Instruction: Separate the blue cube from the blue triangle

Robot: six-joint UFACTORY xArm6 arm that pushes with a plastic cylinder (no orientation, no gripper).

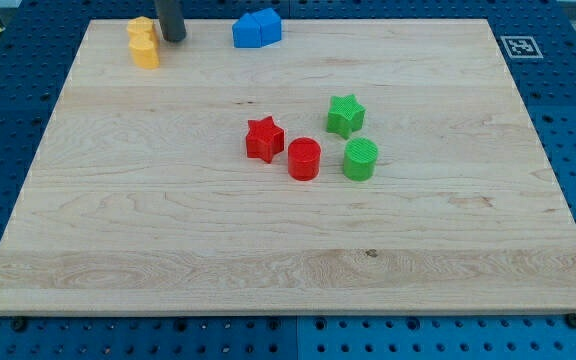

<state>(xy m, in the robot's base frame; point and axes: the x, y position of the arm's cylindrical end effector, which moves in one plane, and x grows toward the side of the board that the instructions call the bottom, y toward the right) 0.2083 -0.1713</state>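
The blue cube [247,32] and the blue triangle [268,25] sit touching each other at the view's top edge of the wooden board [168,230], triangle on the left, cube on the right. My tip [173,38] is at the view's top left, a short way left of the blue pair and just right of two yellow blocks [143,43]. It touches neither blue block.
Near the middle lie a red star [264,139], a red cylinder [304,159], a green star [346,115] and a green cylinder [360,159]. A fiducial marker [520,46] sits off the board's top right corner.
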